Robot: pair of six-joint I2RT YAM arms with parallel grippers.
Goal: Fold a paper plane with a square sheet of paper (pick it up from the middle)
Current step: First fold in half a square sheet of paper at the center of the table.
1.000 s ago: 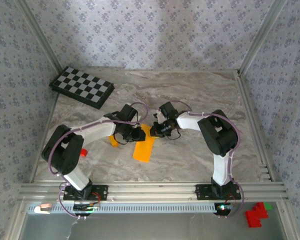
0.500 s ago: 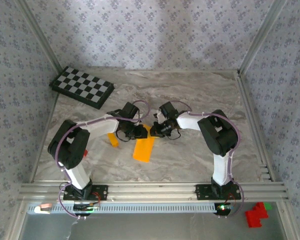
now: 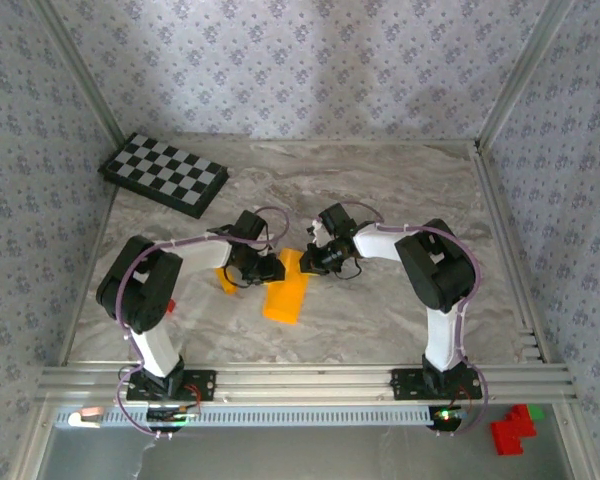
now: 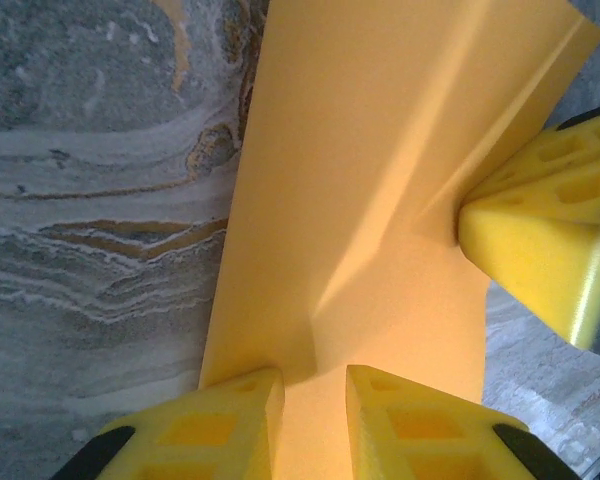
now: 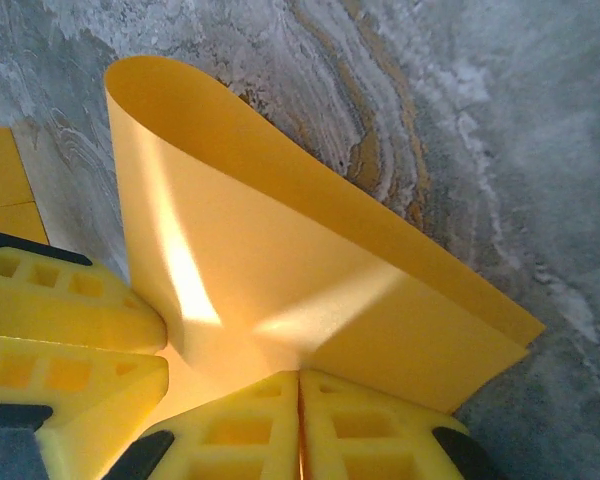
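**Top view.** The paper [image 3: 284, 296] lies at the middle of the table [image 3: 400, 320], folded into a strip narrower than a square. Its near end rests flat and its far end sits between the two arms. The left gripper [image 3: 271, 268] is at the strip's left edge. The right gripper [image 3: 313, 258] is at its far right corner. A small block [image 3: 225, 281] lies just beside the left gripper. The board [image 3: 165, 175] is well apart in the far left corner.

**Left wrist view.** The left fingers [image 4: 230, 420] stand slightly parted over the paper's edge. Paper shows in the gap, and no pinch is evident. A finger of the right gripper meets the paper from the right.

**Right wrist view.** The right fingers [image 5: 230, 425] are pressed together, pressing down on the paper near its edge. The sheet arcs over in a rounded bend with no crease.

**Step in hand (judgement).** A flap is being folded over; the plane is far from finished.

**Next move (judgement).** Keep the held edge down on the layer below. Then press along the bend to set the crease while the right gripper steadies the strip.
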